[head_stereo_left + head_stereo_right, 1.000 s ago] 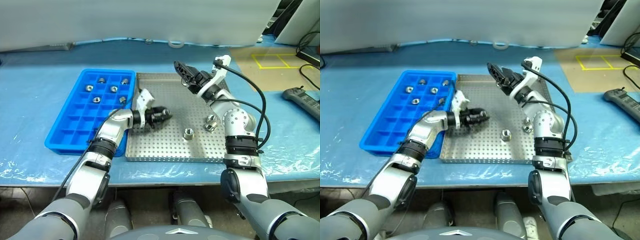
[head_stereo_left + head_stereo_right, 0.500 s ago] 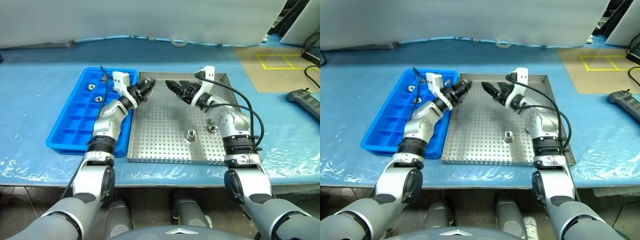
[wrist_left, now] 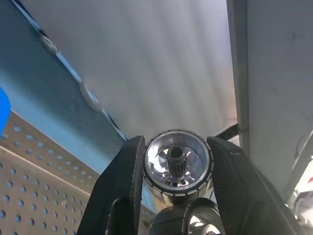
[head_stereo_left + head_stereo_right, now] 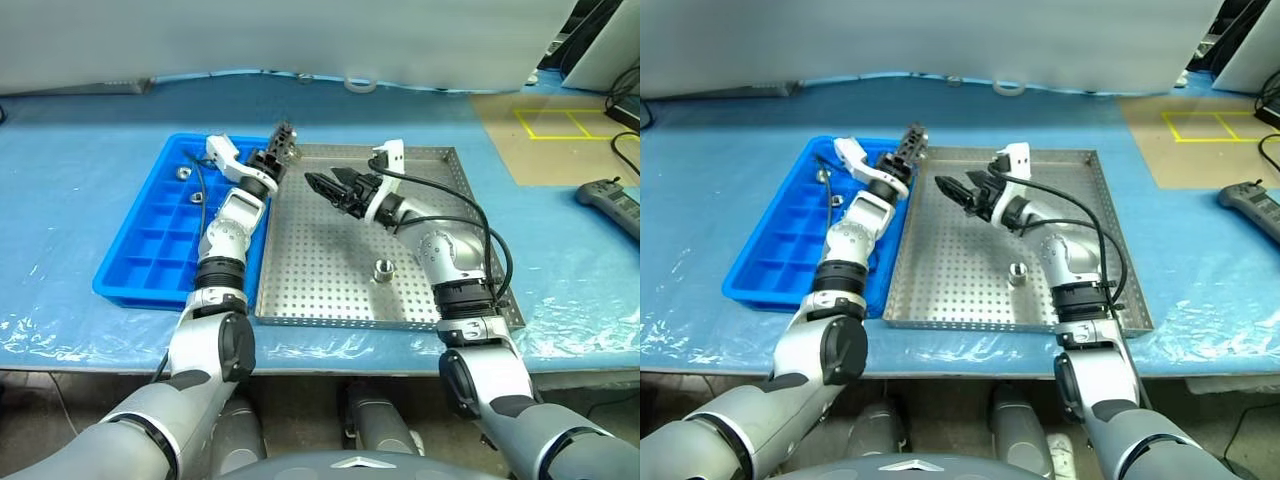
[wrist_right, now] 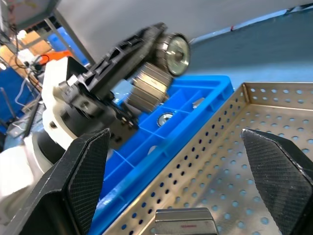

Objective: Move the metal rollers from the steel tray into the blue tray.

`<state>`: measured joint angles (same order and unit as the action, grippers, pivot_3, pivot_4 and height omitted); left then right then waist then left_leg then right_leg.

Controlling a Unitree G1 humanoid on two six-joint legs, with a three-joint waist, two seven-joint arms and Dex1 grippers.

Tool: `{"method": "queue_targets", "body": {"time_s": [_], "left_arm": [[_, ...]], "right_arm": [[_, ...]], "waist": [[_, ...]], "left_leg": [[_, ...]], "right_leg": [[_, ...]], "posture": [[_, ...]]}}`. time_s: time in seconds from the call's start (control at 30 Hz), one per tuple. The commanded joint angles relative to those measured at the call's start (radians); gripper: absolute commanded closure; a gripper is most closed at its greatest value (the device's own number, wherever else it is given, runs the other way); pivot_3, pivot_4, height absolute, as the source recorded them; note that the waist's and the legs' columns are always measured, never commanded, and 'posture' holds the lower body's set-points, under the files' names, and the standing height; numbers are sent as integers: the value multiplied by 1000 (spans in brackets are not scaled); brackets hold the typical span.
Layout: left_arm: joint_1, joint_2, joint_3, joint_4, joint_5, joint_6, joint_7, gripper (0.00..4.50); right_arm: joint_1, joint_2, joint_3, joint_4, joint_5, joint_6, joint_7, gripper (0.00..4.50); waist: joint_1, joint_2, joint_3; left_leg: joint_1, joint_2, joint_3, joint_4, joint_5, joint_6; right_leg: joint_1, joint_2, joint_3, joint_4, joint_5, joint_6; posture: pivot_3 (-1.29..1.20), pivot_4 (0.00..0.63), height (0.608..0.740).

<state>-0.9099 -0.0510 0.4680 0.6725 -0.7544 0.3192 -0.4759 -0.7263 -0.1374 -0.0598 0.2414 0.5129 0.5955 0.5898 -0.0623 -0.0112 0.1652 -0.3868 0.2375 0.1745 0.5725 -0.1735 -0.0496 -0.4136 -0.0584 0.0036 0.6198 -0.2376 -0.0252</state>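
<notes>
Our left gripper (image 3: 177,169) clenches a shiny silver metal roller (image 3: 177,163) above the steel tray's far left corner, beside the bright blue compartmented plastic tray; our right gripper (image 4: 322,187), beside that tray, gapes empty.

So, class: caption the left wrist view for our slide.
Left gripper fingers clamp a metal roller above the steel tray.

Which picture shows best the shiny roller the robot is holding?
The left wrist view: the roller faces the camera, clamped between the left gripper's fingers. The right wrist view shows it side-on; in the eye views it's a tiny glint above the steel tray.
</notes>
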Motion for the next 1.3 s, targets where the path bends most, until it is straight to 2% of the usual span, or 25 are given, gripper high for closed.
{"method": "queue_targets", "body": {"time_s": [0.03, 0.3, 0.4, 0.53, 0.63, 0.9, 1.13, 1.23, 1.3], "left_arm": [[-3, -6, -37, -62, 3, 11, -19, 2832], [5, -32, -75, -82, 1, 56, -25, 2832], [35, -48, -136, -128, 29, 90, -54, 2832], [68, -57, -159, -176, 23, 123, -61, 2832], [86, -66, -171, -212, 7, 161, -72, 2832], [116, -68, -210, -250, 23, 199, -96, 2832], [149, -74, -217, -290, 17, 223, -92, 2832], [138, -81, -181, -277, 9, 184, -64, 2832], [111, -92, -115, -254, -29, 142, -22, 2832]], "right_arm": [[-3, 8, -17, -66, 43, 15, 21, 0], [-9, 28, -10, -53, 35, 19, 18, 0], [-12, 42, -5, -38, 25, 8, 11, 0], [-18, 59, -15, -26, 20, -3, -4, 0], [-21, 63, -15, -11, 6, -8, -12, 590], [-38, 76, -58, 6, 36, -8, -15, 3180], [-44, 88, -78, 18, 50, -11, -23, 3244], [-45, 89, -80, 22, 52, -13, -25, 3244], [-46, 90, -83, 26, 50, -14, -30, 3244]], "waist": [[-1, 0, 0], [1, 0, 0], [0, 0, 0], [0, 0, 0], [-2, 0, 0], [5, 0, 1], [-4, 0, 1], [-2, 0, 1], [-2, 0, 1]], "left_leg": [[0, 0, 0, 0, 0, 0], [0, 0, 0, 0, 0, 0], [0, 0, 0, 0, 0, 0], [0, 0, 0, 0, 0, 0], [1, 0, 0, 0, 0, 0], [1, 0, 1, 1, 0, 1], [1, 1, 1, 0, 0, 0], [1, 1, 1, 1, 0, 1], [1, 0, 1, 1, 0, 1]], "right_leg": [[0, 0, 0, 0, 0, 0], [0, 0, 0, 0, 1, 0], [0, 0, 0, 0, 1, 0], [0, 0, 0, 0, 1, 0], [0, 0, 0, 0, 1, 0], [1, -1, 0, 0, -1, -4], [1, 0, 0, 0, -1, -3], [1, 0, 0, 0, -1, -3], [1, 0, 0, 0, -1, -3]], "posture": [[-494, 150, 740], [-484, 150, 740], [-485, 150, 740], [-488, 150, 740], [-488, 150, 740], [-484, 150, 740], [-481, 150, 740], [-481, 150, 740], [-481, 150, 740]]}}
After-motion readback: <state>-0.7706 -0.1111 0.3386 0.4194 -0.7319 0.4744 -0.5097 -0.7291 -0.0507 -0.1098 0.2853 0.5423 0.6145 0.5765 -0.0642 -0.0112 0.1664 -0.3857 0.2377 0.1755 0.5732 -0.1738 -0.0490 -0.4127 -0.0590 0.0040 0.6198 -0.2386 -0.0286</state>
